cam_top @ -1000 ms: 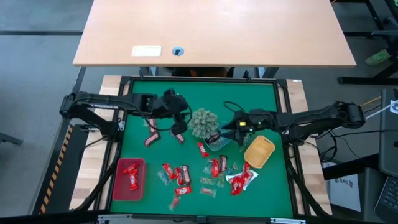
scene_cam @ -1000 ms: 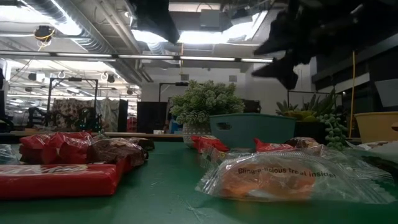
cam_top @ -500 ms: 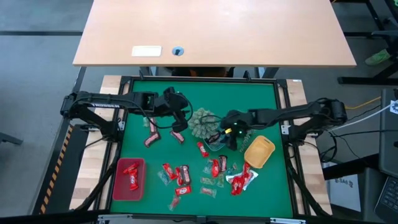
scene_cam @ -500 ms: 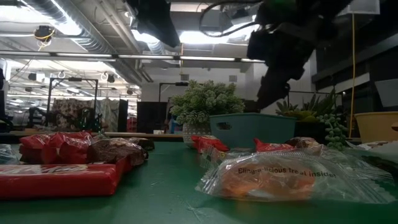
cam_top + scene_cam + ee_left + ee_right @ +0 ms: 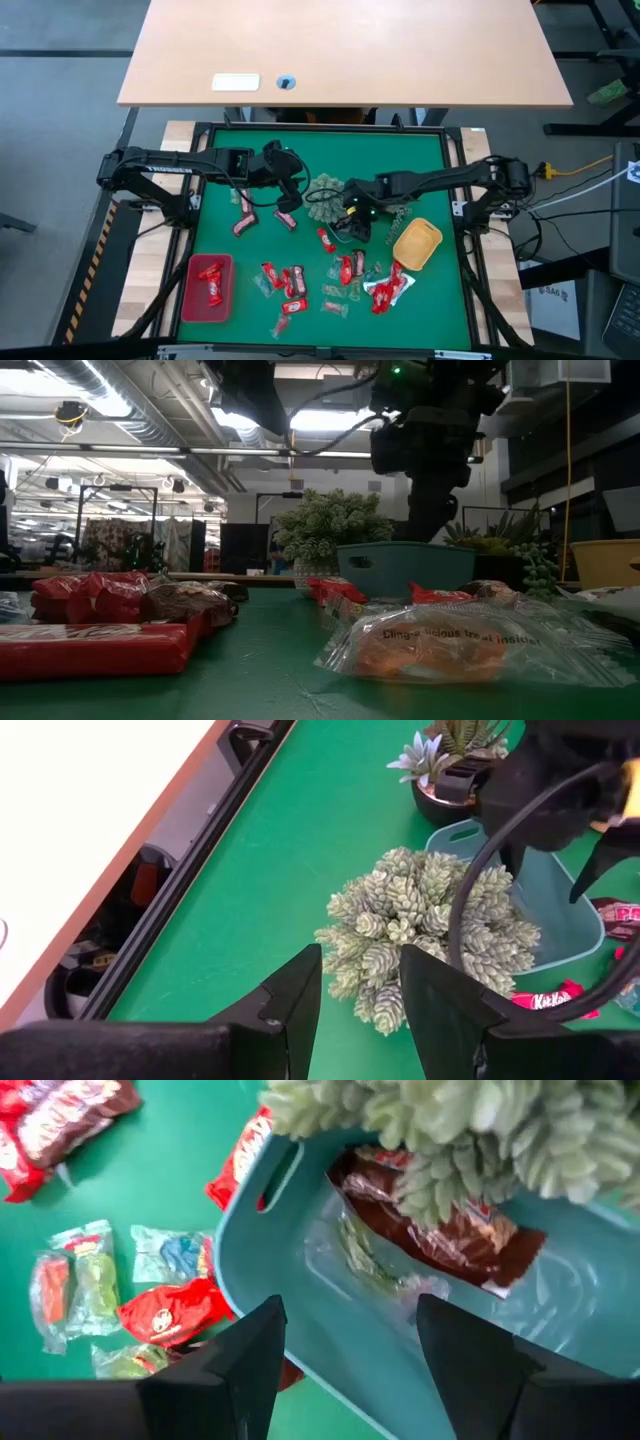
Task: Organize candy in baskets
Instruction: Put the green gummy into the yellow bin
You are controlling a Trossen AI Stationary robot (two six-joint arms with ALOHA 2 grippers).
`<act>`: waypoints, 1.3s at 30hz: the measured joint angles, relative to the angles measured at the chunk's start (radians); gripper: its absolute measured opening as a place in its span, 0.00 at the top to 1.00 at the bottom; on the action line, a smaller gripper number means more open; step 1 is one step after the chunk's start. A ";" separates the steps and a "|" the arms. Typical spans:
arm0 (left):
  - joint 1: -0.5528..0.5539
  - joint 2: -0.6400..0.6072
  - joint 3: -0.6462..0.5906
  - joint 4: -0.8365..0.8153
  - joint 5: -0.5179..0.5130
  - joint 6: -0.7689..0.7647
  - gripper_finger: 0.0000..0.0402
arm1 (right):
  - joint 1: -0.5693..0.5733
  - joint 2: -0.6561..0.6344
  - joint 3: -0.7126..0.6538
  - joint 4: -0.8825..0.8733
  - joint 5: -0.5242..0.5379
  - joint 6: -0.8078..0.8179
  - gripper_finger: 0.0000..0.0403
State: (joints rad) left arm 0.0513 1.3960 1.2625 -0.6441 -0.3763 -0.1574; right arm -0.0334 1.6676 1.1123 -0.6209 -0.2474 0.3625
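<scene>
- Roughly halfway at best, by my judgement: the red basket (image 5: 206, 289) at the near left of the green mat (image 5: 410, 160) held a couple of red candies (image 5: 211, 280), and the blue basket (image 5: 420, 1350) beside the pale plant (image 5: 324, 194) held a dark brown bar (image 5: 440, 1230) plus some clear-wrapped pieces.
- Most of the loose candy (image 5: 295, 282) lay scattered on the mat between the red basket and the yellow basket (image 5: 417, 243), and three dark bars (image 5: 243, 222) sat near my left arm; all of that was left to sort.
- The yellow basket looked empty from above, as far as I could tell.
- My right gripper (image 5: 345, 1350) hung directly over the blue basket with its jaws part-way open and nothing between them; I saw no contact with the basket or its contents.
- My left gripper (image 5: 360, 990) hovered to the left of the plant, jaws part-way apart, holding nothing and touching nothing.
</scene>
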 joint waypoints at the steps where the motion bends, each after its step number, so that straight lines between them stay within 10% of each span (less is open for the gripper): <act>1: 0.000 0.000 0.000 0.000 0.000 0.000 0.67 | 0.000 0.010 0.006 -0.012 0.000 0.016 0.44; 39: 0.000 0.001 0.000 0.001 0.000 0.000 0.67 | 0.002 0.117 0.007 -0.001 0.074 0.157 0.44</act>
State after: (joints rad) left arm 0.0513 1.3966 1.2625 -0.6432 -0.3767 -0.1574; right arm -0.0319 1.7844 1.1194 -0.6219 -0.1732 0.5194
